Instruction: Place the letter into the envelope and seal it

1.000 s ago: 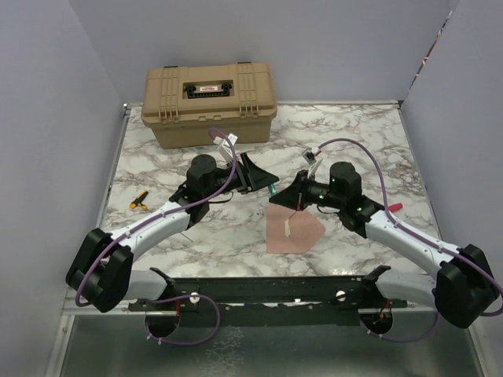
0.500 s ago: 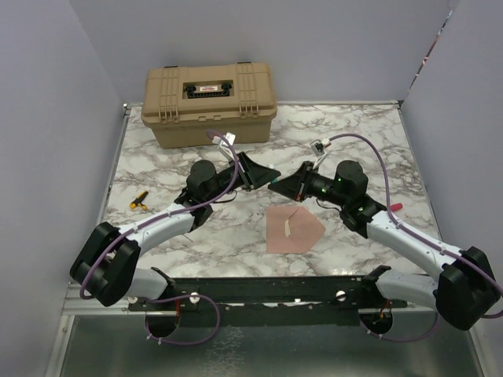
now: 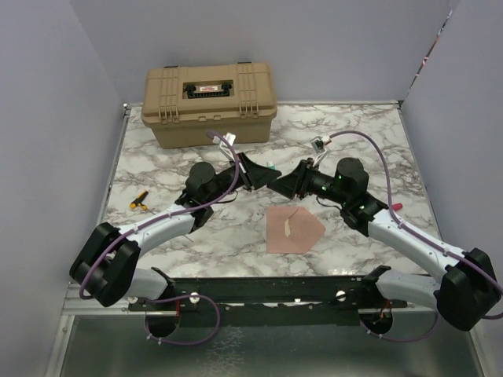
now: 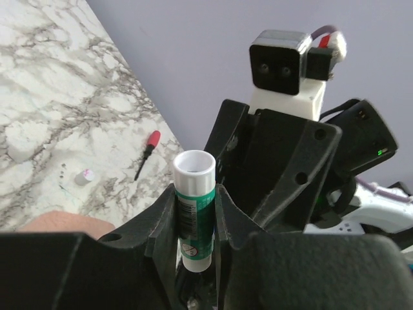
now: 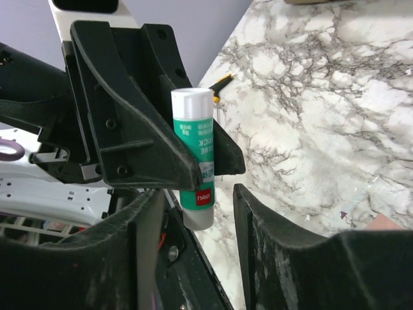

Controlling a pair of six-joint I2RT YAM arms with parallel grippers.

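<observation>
The pinkish-brown envelope (image 3: 292, 228) lies flat on the marble table, its pointed flap toward the right and a pale strip on its face. The letter is not in view. Both grippers meet in the air behind the envelope. My left gripper (image 3: 266, 174) (image 4: 195, 194) is shut on a green-and-white glue stick (image 4: 193, 206) (image 5: 192, 155), gripping its middle. My right gripper (image 3: 281, 182) (image 5: 193, 197) faces it, open, with its fingers on either side of the stick's lower end and not touching it. A corner of the envelope (image 4: 61, 223) shows low in the left wrist view.
A tan tool case (image 3: 209, 104) stands at the back left. A small yellow-and-black tool (image 3: 139, 199) lies at the left, and a red-handled screwdriver (image 4: 147, 152) and a small white cap (image 4: 83, 175) lie at the right. Walls close in three sides.
My right gripper rose from over the envelope to meet the left one, then opened and let go of the glue stick. My left gripper closed on it.
</observation>
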